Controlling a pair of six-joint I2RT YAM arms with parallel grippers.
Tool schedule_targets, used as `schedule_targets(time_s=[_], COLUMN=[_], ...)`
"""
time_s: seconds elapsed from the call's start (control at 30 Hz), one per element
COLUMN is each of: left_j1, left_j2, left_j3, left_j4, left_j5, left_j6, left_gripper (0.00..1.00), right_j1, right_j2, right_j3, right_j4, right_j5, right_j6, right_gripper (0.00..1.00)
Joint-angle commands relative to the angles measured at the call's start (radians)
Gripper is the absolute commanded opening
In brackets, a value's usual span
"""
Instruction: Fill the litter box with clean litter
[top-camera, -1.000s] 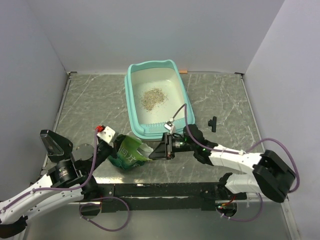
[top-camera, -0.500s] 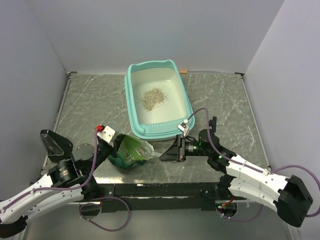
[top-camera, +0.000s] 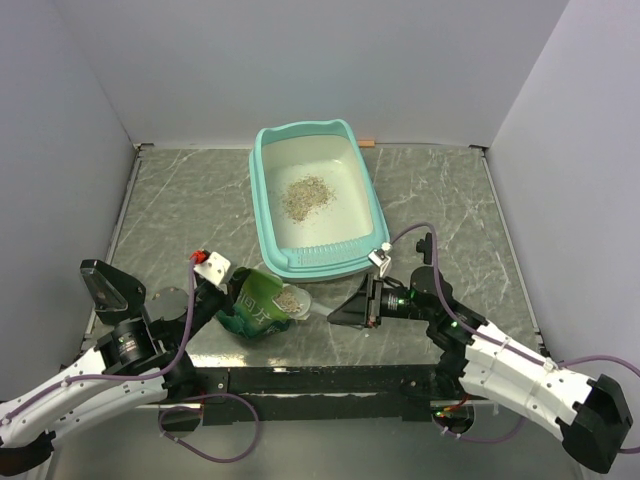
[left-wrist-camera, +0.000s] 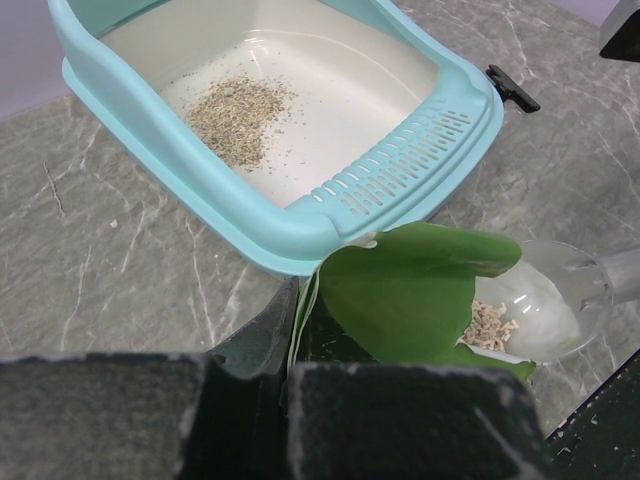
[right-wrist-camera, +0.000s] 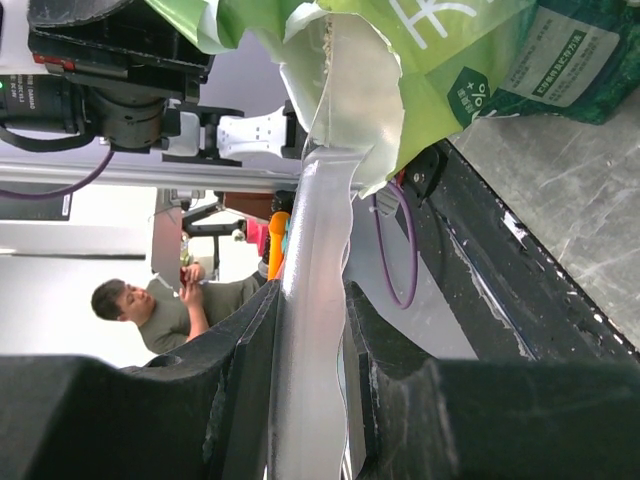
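Observation:
The turquoise litter box (top-camera: 263, 205) stands at the back centre with a small heap of clean litter (top-camera: 304, 195) on its whitish floor. In front of it lies an open green bag (top-camera: 256, 307). My left gripper (top-camera: 226, 301) is shut on the bag's edge (left-wrist-camera: 303, 310), holding the mouth open. My right gripper (top-camera: 338, 311) is shut on the handle (right-wrist-camera: 312, 300) of a clear plastic scoop (left-wrist-camera: 545, 315). The scoop's bowl sits at the bag's mouth with a heap of litter (left-wrist-camera: 489, 324) in it. The box's near rim (left-wrist-camera: 300, 232) lies just beyond the bag.
A small black clip (top-camera: 427, 246) lies on the marble table right of the box, also visible in the left wrist view (left-wrist-camera: 511, 88). A small orange piece (top-camera: 370, 142) sits at the back wall. Grey walls close in three sides.
My right arm has pulled back to the right, drawing the scoop out of the bag towards its mouth. The left gripper and the bag have stayed put.

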Motion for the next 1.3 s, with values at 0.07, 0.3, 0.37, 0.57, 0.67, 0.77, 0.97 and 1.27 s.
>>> schedule_targets(time_s=[0.07, 0.3, 0.37, 0.57, 0.67, 0.77, 0.97, 1.27], left_j1=[-0.001, -0.001, -0.003, -0.002, -0.001, -0.001, -0.001, -0.002], left_j2=[0.003, 0.006, 0.004, -0.011, -0.014, -0.023, -0.025, -0.027], left_j3=[0.004, 0.006, 0.006, 0.007, 0.009, 0.007, 0.007, 0.007], left_j4=[0.081, 0.079, 0.078, 0.076, 0.075, 0.076, 0.078, 0.079], left_j5=[-0.012, -0.024, -0.042, -0.065, -0.071, -0.076, -0.071, -0.070], left_j6=[-0.005, -0.005, -0.006, -0.006, -0.009, -0.008, -0.006, -0.005], left_gripper=[0.01, 0.01, 0.01, 0.01, 0.01, 0.01, 0.01, 0.01], right_j1=[-0.007, -0.007, -0.007, -0.007, -0.007, -0.006, -0.006, -0.007], right_j2=[-0.096, -0.191, -0.219, -0.286, -0.322, -0.363, -0.438, -0.526], right_j3=[-0.004, -0.026, -0.027, -0.038, -0.047, -0.060, -0.061, -0.035], right_j4=[-0.064, -0.137, -0.163, -0.220, -0.246, -0.278, -0.358, -0.438], right_j5=[-0.004, 0.014, 0.017, 0.036, 0.052, 0.075, 0.127, 0.183], right_j6=[0.013, 0.035, 0.038, 0.044, 0.050, 0.065, 0.084, 0.136], right_gripper=[0.00, 0.00, 0.00, 0.00, 0.00, 0.00, 0.00, 0.00])
